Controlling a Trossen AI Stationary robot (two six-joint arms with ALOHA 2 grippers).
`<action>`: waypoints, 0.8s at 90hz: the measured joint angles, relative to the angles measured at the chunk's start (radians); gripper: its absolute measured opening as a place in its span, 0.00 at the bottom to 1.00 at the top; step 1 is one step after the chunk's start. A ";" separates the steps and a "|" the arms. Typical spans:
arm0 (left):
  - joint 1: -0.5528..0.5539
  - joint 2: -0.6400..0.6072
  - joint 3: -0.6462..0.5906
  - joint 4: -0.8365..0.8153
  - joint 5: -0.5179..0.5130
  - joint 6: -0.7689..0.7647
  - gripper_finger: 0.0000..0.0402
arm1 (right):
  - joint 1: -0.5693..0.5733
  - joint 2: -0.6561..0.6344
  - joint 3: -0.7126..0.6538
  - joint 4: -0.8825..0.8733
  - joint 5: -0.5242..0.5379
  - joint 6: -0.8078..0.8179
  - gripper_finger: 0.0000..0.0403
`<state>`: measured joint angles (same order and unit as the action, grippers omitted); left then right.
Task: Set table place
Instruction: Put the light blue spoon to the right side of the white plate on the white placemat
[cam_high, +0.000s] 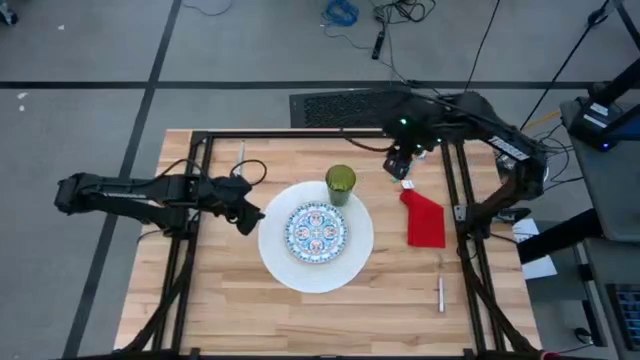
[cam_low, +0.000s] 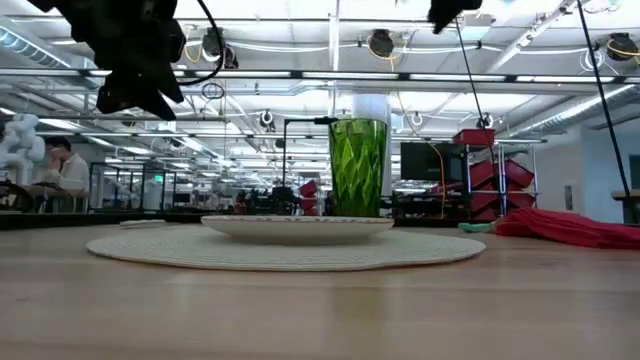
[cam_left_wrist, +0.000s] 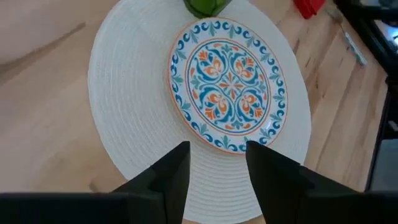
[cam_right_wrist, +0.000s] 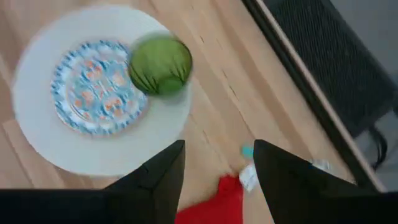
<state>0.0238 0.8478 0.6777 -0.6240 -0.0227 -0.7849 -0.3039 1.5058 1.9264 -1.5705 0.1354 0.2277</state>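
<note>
Patterned plate (cam_high: 317, 229) centred on the white round mat (cam_high: 290, 270).
Green tumbler (cam_high: 340, 184) on its rim, contents unseen; left gripper (cam_left_wrist: 216, 163) and right gripper (cam_right_wrist: 219, 163) spread, empty.

2 dark jointed arms, black cables along links; green indicator light on right arm.

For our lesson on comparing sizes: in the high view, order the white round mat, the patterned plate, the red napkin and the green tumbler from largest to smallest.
1. white round mat
2. patterned plate
3. red napkin
4. green tumbler
</note>
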 joint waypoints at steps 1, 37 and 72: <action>0.000 0.000 0.000 0.003 0.000 0.001 0.35 | -0.003 -0.008 -0.016 0.000 0.001 0.001 0.44; 0.000 0.001 0.000 0.023 -0.059 0.073 0.35 | -0.169 -0.161 -0.666 0.275 -0.112 0.225 0.44; 0.000 0.001 0.000 0.013 -0.072 0.278 0.35 | -0.383 -0.154 -0.756 0.319 -0.052 0.437 0.44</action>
<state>0.0238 0.8487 0.6777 -0.6106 -0.0948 -0.5066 -0.6870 1.3515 1.1702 -1.2518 0.0838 0.6650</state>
